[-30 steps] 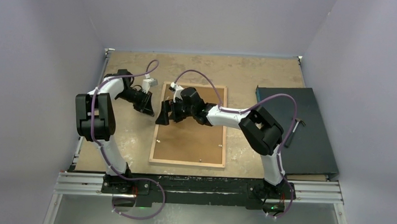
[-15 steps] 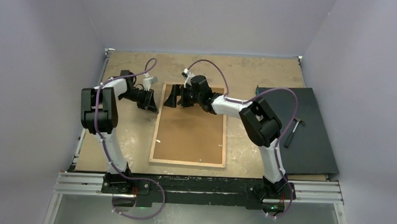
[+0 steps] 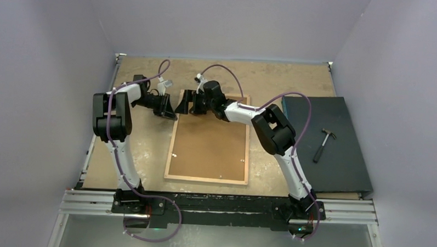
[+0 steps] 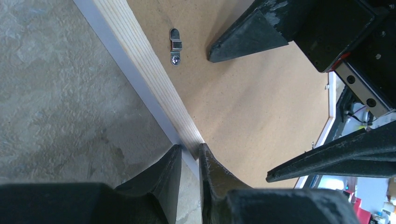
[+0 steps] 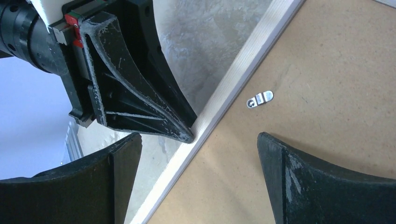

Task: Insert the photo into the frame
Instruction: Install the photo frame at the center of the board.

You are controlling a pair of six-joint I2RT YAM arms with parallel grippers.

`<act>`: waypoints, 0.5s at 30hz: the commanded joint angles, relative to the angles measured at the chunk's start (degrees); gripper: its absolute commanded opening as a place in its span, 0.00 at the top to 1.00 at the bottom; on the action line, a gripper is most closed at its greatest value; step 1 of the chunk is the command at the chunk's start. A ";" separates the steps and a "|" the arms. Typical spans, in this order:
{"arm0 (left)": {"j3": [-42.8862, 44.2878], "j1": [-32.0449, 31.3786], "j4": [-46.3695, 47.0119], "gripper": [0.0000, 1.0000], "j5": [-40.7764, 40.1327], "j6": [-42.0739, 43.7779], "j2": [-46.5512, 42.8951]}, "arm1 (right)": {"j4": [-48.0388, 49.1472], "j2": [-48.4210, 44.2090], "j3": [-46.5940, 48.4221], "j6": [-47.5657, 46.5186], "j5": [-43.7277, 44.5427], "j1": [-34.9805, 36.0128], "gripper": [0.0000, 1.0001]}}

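Observation:
The frame (image 3: 206, 180) lies back up on the table, its light wood rails round the plain brown backing board (image 3: 210, 148). The photo is hidden. My left gripper (image 3: 172, 116) is shut on the frame's left rail near the far left corner. In the left wrist view the rail (image 4: 140, 60) runs in between its fingertips (image 4: 190, 151). My right gripper (image 3: 182, 103) is open and empty over that same corner. In the right wrist view it (image 5: 198, 140) straddles the rail (image 5: 247, 60), beside the left gripper's fingers (image 5: 140, 93).
A small metal turn clip (image 5: 260, 99) sits on the backing board by the rail, also in the left wrist view (image 4: 175, 45). A dark flat mat (image 3: 341, 171) with a hammer (image 3: 322, 143) lies at the right. Walls close in the table's sides and back.
My right gripper has moved from nearer the left rail's middle to the frame's far left corner. My left gripper has moved right onto the frame's left rail.

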 commanded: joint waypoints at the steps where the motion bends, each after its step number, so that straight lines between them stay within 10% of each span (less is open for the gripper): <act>1: 1.37 -0.06 2.65 0.84 1.98 1.01 2.68 | -0.01 1.51 3.02 0.60 0.44 -0.45 0.04; 15: -2.75 -0.82 2.92 0.92 1.08 3.26 2.31 | 1.71 5.54 6.44 2.24 -0.35 -1.19 0.06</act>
